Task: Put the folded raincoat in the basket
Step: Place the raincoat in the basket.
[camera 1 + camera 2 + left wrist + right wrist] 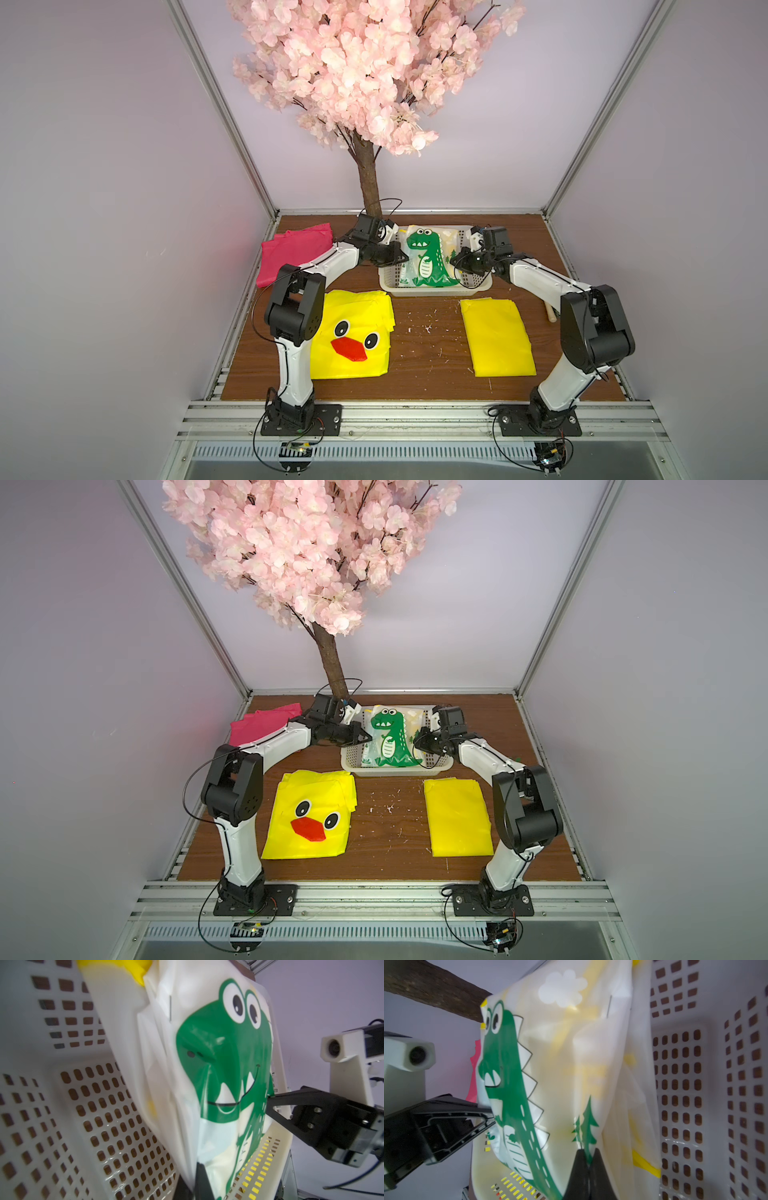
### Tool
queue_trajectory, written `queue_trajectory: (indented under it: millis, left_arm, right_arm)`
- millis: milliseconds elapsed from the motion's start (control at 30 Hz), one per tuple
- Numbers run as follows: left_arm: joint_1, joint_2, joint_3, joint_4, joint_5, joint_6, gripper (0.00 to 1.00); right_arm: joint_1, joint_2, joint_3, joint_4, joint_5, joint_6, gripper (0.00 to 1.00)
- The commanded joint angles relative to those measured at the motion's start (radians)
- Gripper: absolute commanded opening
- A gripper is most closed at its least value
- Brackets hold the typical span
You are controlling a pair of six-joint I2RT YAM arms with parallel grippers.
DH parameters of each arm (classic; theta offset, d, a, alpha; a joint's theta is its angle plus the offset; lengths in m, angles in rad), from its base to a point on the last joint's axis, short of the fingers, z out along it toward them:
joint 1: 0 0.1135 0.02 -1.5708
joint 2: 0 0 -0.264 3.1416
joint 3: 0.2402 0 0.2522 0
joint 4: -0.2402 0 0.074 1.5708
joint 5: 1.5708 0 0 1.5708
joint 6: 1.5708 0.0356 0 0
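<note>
Raincoat [426, 257] in basket [432, 291], maybe not settled; left hand [402, 258], right hand [456, 261] both clamped on it; release not yet done.

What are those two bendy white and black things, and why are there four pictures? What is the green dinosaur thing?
Those are two robot arms, standing at the front of a brown table. Each ends in a pincher called a gripper. Two pictures look down from above at everything. The other two come from small cameras on the arms' wrists, so they are very close up. The left gripper and the right gripper are both pinched shut on a folded dinosaur raincoat, one on each side, holding it over the white basket with holes. On the table lie a duck raincoat, a plain yellow raincoat and a pink cloth. A pink blossom tree stands behind.
</note>
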Motion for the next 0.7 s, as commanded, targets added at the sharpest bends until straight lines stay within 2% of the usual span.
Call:
queue_trajectory:
  millis: [0, 33, 100, 133, 167, 233, 300, 367, 433, 667]
  left_arm:
    - [-0.007, 0.005, -0.033, -0.006, 0.01, 0.032, 0.15]
    - [-0.006, 0.002, -0.033, -0.008, 0.007, 0.033, 0.23]
    - [-0.007, -0.006, -0.025, -0.019, 0.002, 0.042, 0.49]
    - [-0.007, -0.012, -0.019, -0.029, -0.011, 0.049, 0.62]
    - [-0.007, -0.019, -0.013, -0.038, -0.023, 0.054, 0.71]
    - [-0.007, -0.034, -0.003, -0.052, -0.045, 0.064, 0.82]
    - [-0.007, -0.053, 0.003, -0.058, -0.067, 0.069, 0.99]
    - [-0.007, -0.071, 0.005, -0.063, -0.088, 0.073, 0.99]
    - [-0.008, -0.081, 0.052, -0.074, -0.103, 0.074, 1.0]
    - [-0.01, -0.092, 0.149, -0.1, -0.116, 0.081, 0.99]
  right_arm:
    - [-0.004, -0.012, 0.005, 0.018, 0.001, -0.002, 0.0]
    - [-0.005, -0.014, 0.007, 0.015, 0.003, -0.001, 0.0]
    - [-0.007, -0.019, 0.013, 0.004, 0.009, -0.003, 0.06]
    - [-0.007, -0.025, 0.015, -0.002, 0.013, -0.003, 0.13]
    - [-0.008, -0.029, 0.017, -0.006, 0.017, -0.004, 0.25]
    - [-0.01, -0.039, 0.018, -0.014, 0.025, -0.007, 0.48]
    - [-0.011, -0.048, 0.023, -0.022, 0.029, -0.009, 0.63]
    - [-0.011, -0.058, 0.026, -0.024, 0.036, -0.012, 0.7]
    - [-0.013, -0.073, 0.035, -0.03, 0.047, -0.017, 0.73]
    - [-0.013, -0.071, 0.137, -0.071, 0.008, -0.049, 0.74]
